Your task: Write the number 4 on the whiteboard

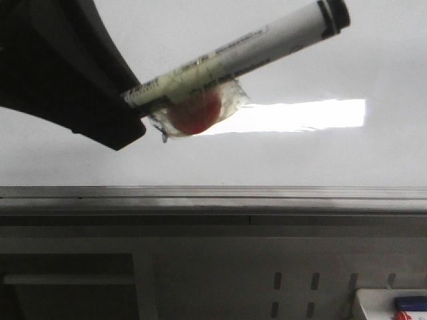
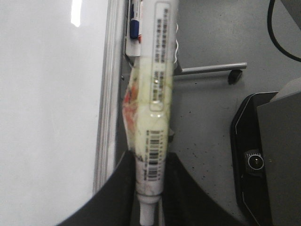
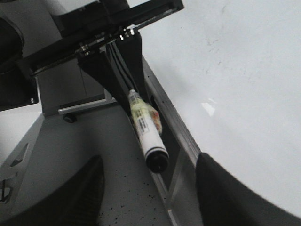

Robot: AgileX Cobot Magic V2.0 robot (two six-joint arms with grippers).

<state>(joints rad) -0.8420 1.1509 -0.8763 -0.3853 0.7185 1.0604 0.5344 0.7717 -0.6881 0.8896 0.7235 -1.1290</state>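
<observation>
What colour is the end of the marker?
Black. The marker has a black cap, clearest in the front view.

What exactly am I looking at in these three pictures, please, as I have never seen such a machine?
This is a robot with two arms, each ending in a grasping end effector. The front view looks forward at a whiteboard with a grey edge rail; no drawn lines show on it. The other two pictures come from cameras on each wrist. The left end effector is shut on a white marker wrapped in yellowed tape; its black end points away from the arm. The right end effector is open and empty, and its camera sees the left arm holding the marker beside the board's rail. In the front view's corner sits a tray.
</observation>
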